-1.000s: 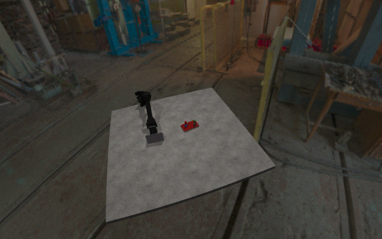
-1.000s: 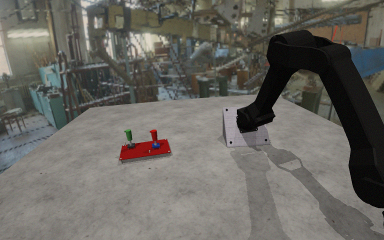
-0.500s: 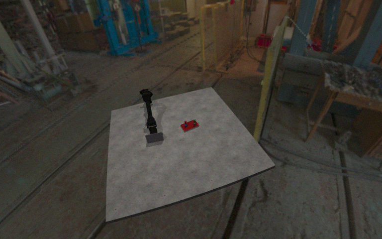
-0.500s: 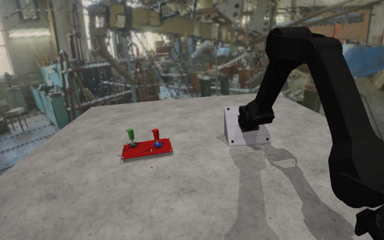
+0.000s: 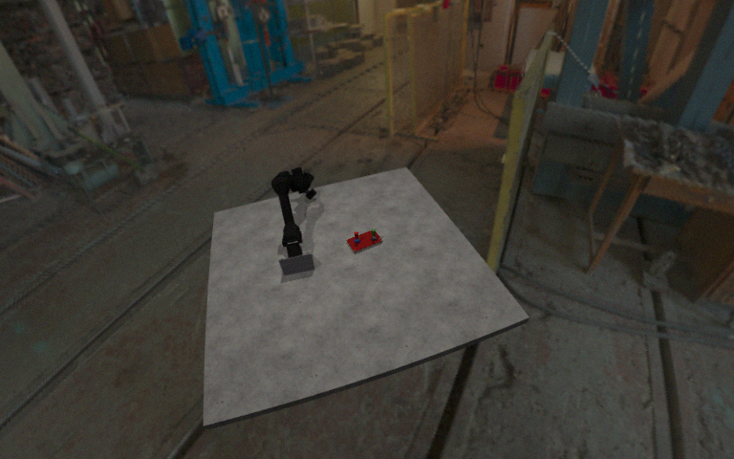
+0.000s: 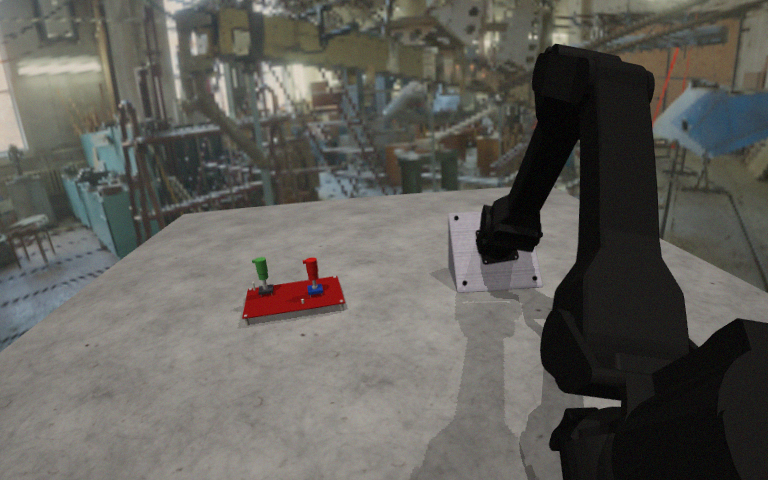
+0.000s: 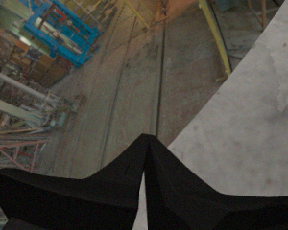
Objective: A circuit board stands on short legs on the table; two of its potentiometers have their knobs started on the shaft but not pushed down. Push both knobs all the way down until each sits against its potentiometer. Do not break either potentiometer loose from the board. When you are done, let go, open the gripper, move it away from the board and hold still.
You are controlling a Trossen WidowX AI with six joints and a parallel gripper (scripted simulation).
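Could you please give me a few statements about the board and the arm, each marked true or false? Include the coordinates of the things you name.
1. The green knob (image 5: 374,231) (image 6: 261,268) sits flush against its potentiometer. False: shaft shows beneath it.
2. The red knob (image 5: 356,234) (image 6: 312,268) stands above the blue potentiometer (image 5: 356,241) (image 6: 315,289). True.
3. The circuit board (image 5: 365,242) (image 6: 284,305) is blue. False: it is red.
4. The gripper (image 7: 146,140) is shut with nothing between its fingers. True.
5. The arm's base is mounted on the circuit board. False: it is mounted on a sloped block (image 5: 297,265) (image 6: 464,261).
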